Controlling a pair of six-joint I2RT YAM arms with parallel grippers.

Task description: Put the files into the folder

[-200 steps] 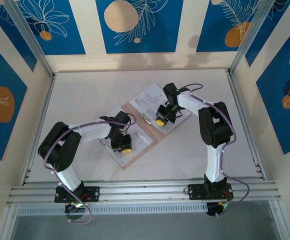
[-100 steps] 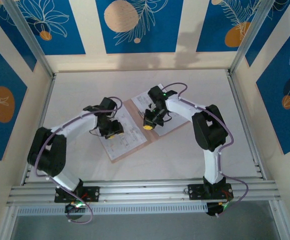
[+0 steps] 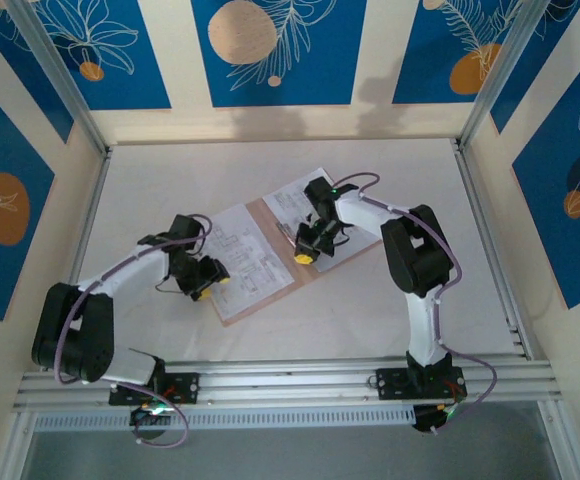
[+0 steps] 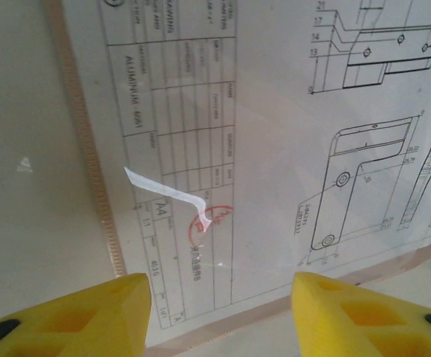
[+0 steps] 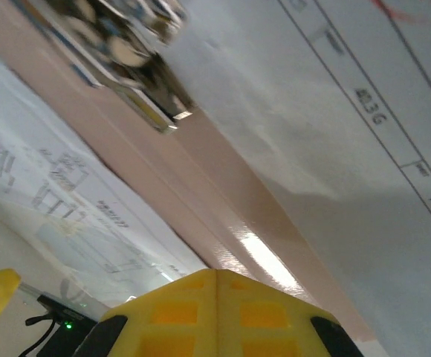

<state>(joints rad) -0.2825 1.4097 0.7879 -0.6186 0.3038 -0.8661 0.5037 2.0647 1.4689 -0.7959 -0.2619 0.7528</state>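
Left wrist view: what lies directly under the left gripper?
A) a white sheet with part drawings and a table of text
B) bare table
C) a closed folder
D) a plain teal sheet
A: the left gripper, fingers apart, hangs over a white sheet printed with part outlines and a text table. The sheet lies on the folder, whose tan edge shows beside it.

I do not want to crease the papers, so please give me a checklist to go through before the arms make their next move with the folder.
1. The folder lies open and flat: ok.
2. The left sheet lies within the folder's border: ok.
3. The left gripper is open, holding nothing: ok.
4. The right gripper is open: no.
5. The right sheet lies within the border: cannot tell.
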